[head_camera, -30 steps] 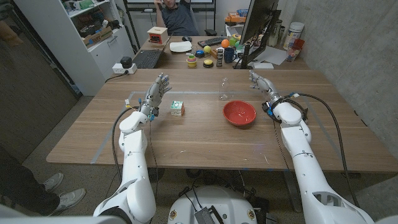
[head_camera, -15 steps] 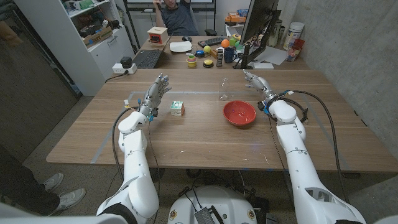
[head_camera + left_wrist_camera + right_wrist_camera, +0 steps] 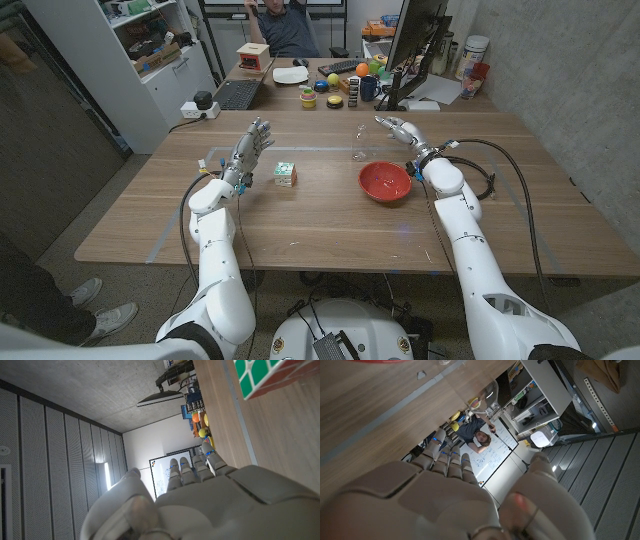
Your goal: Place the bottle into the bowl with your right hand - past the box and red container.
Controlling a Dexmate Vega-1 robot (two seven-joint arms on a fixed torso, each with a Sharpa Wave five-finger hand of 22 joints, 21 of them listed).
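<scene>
bottle (image 3: pixel 359 143) upright on wooden table (image 3: pixel 300 215) (office behind) | both hands' fingers spread, empty

An office or lab: concrete walls; a monitor (image 3: pixel 415 40); a laptop (image 3: pixel 237 94); a whiteboard (image 3: pixel 164 474); metal shelving (image 3: pixel 160 45).

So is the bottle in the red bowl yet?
Not yet. The clear bottle stands on the table behind the red bowl, which holds no bottle. The right robot hand is open beside the bottle, not touching it. Left to do: grab, lift, and put it in the bowl. The left robot hand holds nothing.
</scene>
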